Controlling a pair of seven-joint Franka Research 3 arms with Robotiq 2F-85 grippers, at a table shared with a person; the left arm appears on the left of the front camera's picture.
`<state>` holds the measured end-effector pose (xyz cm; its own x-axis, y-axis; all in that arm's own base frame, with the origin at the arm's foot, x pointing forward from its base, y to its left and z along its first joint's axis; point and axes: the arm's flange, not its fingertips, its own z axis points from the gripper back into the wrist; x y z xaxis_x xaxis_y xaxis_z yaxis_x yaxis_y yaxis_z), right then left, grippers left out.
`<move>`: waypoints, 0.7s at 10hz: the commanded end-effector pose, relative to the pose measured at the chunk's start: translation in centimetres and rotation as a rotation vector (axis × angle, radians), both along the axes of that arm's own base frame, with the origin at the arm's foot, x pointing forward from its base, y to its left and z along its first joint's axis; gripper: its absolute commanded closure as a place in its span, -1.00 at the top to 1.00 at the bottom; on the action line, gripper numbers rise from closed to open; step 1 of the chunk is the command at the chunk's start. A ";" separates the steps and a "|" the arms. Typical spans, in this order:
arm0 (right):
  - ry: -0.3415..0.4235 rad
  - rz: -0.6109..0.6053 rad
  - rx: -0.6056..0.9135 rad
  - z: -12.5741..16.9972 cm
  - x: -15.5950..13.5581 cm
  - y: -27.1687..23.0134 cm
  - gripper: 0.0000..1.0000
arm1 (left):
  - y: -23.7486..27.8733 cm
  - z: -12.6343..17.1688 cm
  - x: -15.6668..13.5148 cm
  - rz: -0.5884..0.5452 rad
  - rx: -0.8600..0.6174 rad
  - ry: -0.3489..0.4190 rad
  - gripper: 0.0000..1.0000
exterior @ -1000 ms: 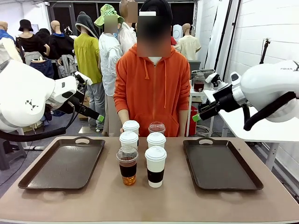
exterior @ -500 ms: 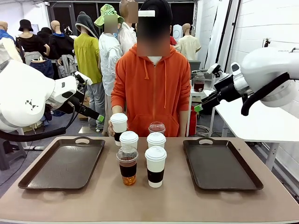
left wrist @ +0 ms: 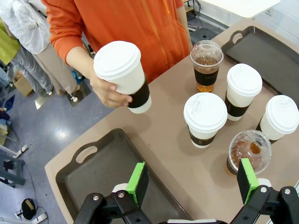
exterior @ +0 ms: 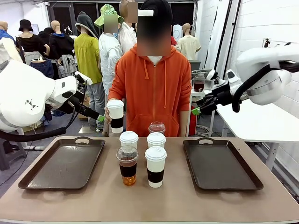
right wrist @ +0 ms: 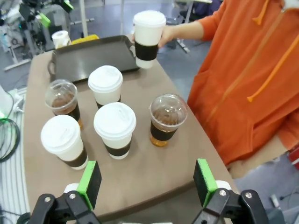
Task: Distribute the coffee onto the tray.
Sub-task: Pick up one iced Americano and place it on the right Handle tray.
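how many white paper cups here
4 white paper cups. One is held in the person's hand; three stand on the table between the trays: one front right, two side by side behind it. None looks hidden.

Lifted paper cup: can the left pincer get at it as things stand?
Probably yes. The person's hand holds the lifted paper cup in the air near the open left pincer, nothing between; the hand covers part of the band.

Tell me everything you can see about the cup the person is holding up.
White paper cup with a white lid and dark brown band on its lower half. Held upright off the table at its far side, left of the other cups. The person's hand wraps the band; nothing else touches it.
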<state>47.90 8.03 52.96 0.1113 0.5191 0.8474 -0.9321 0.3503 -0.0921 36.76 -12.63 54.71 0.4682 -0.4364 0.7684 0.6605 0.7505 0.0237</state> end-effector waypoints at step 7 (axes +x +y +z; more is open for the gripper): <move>0.044 0.045 -0.034 -3.5 2.9 0.3 1.00 | 0.1 0.0 0.0 0.002 -0.005 0.001 1.00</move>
<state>50.93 8.33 49.45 0.1293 0.5655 0.8145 -0.9481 0.3111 -0.0656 36.76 -12.62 54.72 0.4682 -0.4363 0.7684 0.6602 0.7507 0.0239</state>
